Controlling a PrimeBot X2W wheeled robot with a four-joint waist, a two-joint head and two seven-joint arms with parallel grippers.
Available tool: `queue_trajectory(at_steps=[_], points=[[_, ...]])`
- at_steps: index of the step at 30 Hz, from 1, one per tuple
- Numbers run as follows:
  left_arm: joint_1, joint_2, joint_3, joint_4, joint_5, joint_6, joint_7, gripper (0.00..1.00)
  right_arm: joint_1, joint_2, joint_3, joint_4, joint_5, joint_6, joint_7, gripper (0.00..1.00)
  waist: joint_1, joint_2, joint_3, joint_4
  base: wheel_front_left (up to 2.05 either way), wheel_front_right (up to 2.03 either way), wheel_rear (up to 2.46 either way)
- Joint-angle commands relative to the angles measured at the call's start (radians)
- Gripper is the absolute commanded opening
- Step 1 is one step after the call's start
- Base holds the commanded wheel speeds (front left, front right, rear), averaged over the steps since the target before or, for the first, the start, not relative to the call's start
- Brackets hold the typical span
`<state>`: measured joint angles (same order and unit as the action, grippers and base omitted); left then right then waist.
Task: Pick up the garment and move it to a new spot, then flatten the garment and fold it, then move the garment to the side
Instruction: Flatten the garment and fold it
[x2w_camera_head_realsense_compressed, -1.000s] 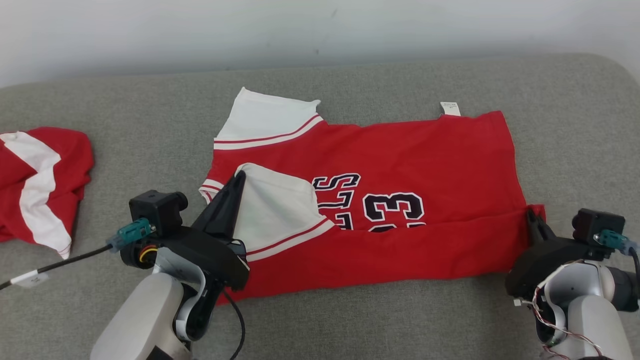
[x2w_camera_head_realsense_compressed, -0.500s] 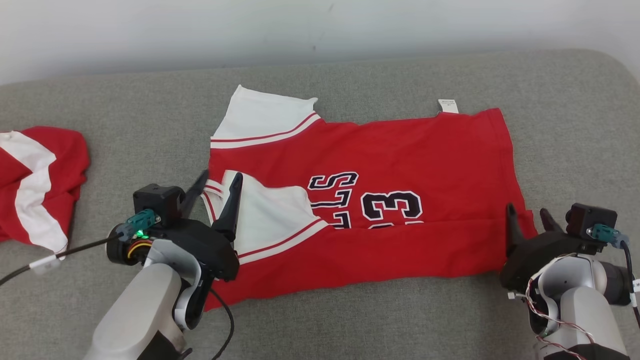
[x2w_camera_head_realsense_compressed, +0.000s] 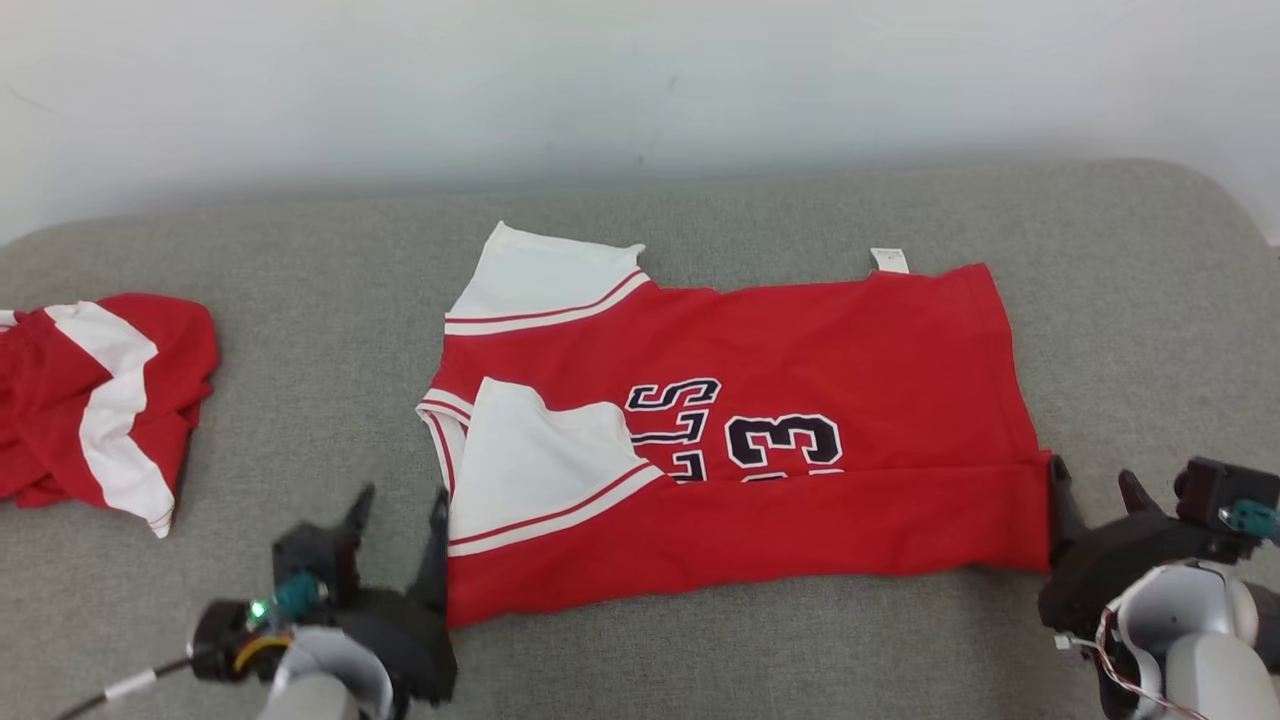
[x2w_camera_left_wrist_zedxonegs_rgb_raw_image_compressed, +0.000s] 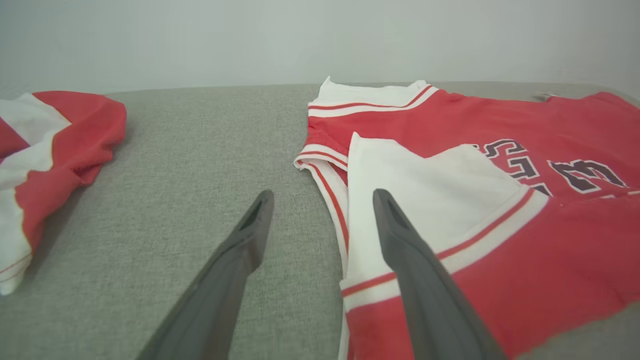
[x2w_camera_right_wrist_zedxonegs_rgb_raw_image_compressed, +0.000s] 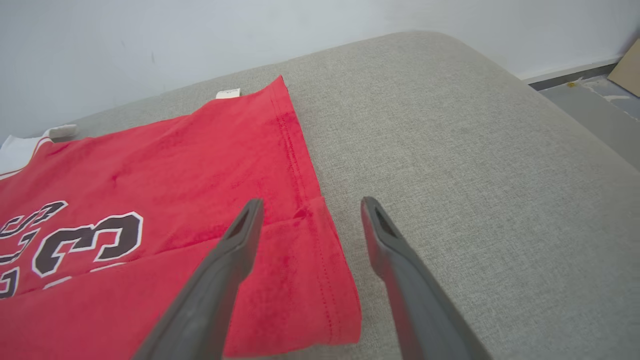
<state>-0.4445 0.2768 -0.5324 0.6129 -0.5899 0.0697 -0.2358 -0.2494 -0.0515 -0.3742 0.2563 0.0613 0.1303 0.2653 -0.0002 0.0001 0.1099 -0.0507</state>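
Two spread empty, left claw (x2w_camera_head_realsense_compressed: 400, 495), right claw (x2w_camera_head_realsense_compressed: 1092, 472), flanking garment (x2w_camera_head_realsense_compressed: 850, 340) edges, grey cushion (x2w_camera_head_realsense_compressed: 300, 260) around

This looks like an indoor test room or lab set-up rather than a lived-in home, as far as can be told. The counter (x2w_camera_head_realsense_compressed: 300, 290) is a broad pad covered in grey woven fabric, rounded at its far right corner. A plain pale wall (x2w_camera_head_realsense_compressed: 640, 90) with a few faint scuffs stands behind it. Past the counter's right end, a pale skirting (x2w_camera_right_wrist_zedxonegs_rgb_raw_image_compressed: 570, 70) runs above a bare grey floor (x2w_camera_right_wrist_zedxonegs_rgb_raw_image_compressed: 595, 115), and a tan board edge (x2w_camera_right_wrist_zedxonegs_rgb_raw_image_compressed: 627, 70) shows at the far right. Loose red and white wires (x2w_camera_head_realsense_compressed: 1110, 650) hang exposed on the robot's right arm. On the counter lie a red jersey (x2w_camera_head_realsense_compressed: 850, 340) and, at the left, a second red-and-white garment (x2w_camera_head_realsense_compressed: 100, 400).
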Motion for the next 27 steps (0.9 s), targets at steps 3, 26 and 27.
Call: queue_trajectory(at_steps=[3, 26, 27], points=[[0.058, 0.003, -0.016, -0.037, -0.006, 0.002, 0.018, 1.00, 0.034, 0.003, -0.014, -0.018, 0.017, 0.001, 0.018, 1.00, 0.0002, -0.0001, -0.006, 0.006, 0.00, 0.00, 0.00], [0.114, -0.032, -0.039, -0.017, -0.069, 0.094, 0.223, 0.00, 0.001, 0.003, -0.019, 0.089, -0.036, 0.001, 0.053, 1.00, 0.0002, -0.0001, 0.063, -0.015, 0.00, 0.00, 0.00], [0.115, -0.027, -0.039, -0.016, -0.069, 0.094, 0.226, 0.00, -0.006, 0.003, -0.021, 0.100, -0.040, 0.001, 0.057, 1.00, 0.0002, -0.0001, 0.066, -0.015, 0.00, 0.00, 0.00]])
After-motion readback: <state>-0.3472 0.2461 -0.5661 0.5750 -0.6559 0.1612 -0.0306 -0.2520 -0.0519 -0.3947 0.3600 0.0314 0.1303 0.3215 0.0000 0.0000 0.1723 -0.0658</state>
